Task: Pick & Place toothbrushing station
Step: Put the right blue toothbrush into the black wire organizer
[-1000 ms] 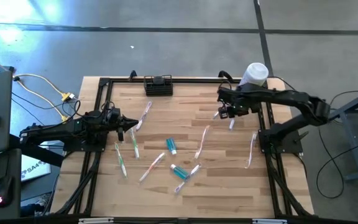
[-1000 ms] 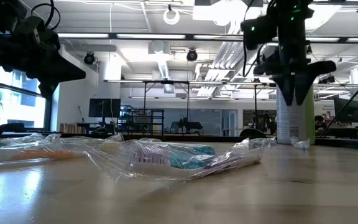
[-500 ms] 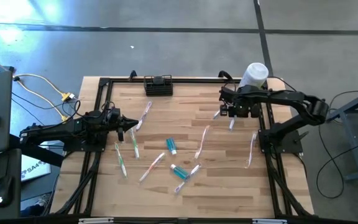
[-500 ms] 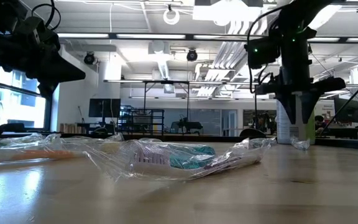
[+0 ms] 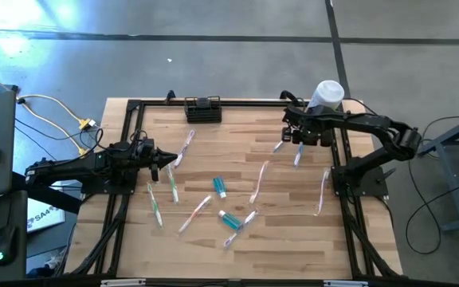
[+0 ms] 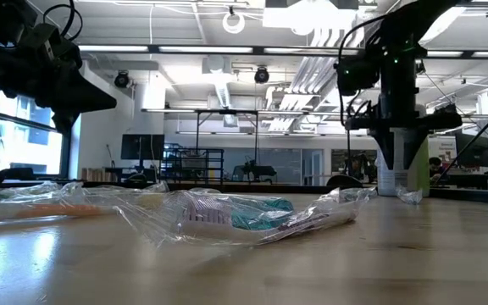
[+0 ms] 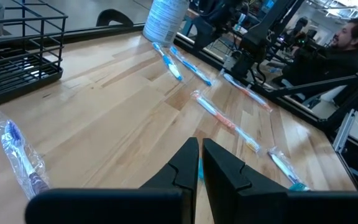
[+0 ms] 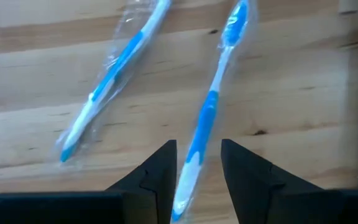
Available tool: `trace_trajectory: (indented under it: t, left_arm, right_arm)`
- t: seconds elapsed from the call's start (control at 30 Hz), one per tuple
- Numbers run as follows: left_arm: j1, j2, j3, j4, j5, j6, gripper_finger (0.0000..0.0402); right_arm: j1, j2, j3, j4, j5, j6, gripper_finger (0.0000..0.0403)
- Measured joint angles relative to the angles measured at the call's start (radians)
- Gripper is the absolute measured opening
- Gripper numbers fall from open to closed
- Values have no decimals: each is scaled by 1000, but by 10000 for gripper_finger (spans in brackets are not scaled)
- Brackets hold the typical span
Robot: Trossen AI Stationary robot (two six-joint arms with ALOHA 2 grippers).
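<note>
My right gripper [image 8: 196,163] has its fingers partly spread, nothing gripped yet — the blue toothbrush [image 8: 211,112] handle runs right between them, so I'm lined up for a grab. The left gripper [image 7: 200,163] waits closed and empty. The toothbrushing station [image 5: 203,109] sits well off at the wooden table [image 5: 237,255] edge — open workshop behind.

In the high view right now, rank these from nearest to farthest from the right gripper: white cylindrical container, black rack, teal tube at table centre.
1. White cylindrical container, just beside the right gripper, at the far right corner.
2. Teal tube, mid-table.
3. Black rack, far edge, slightly farther than the tube.
</note>
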Motion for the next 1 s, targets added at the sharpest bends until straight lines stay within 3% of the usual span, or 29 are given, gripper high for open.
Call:
trace_trajectory:
  t: [0.23, 1.0]
  left_arm:
    - [0, 0, 0, -1, 8, 0, 22]
    - [0, 0, -2, -2, 39, -53, 22]
  right_arm:
    - [1, 1, -89, 108, 14, 23, 119]
    - [-10, 95, -92, 146, 29, 39, 119]
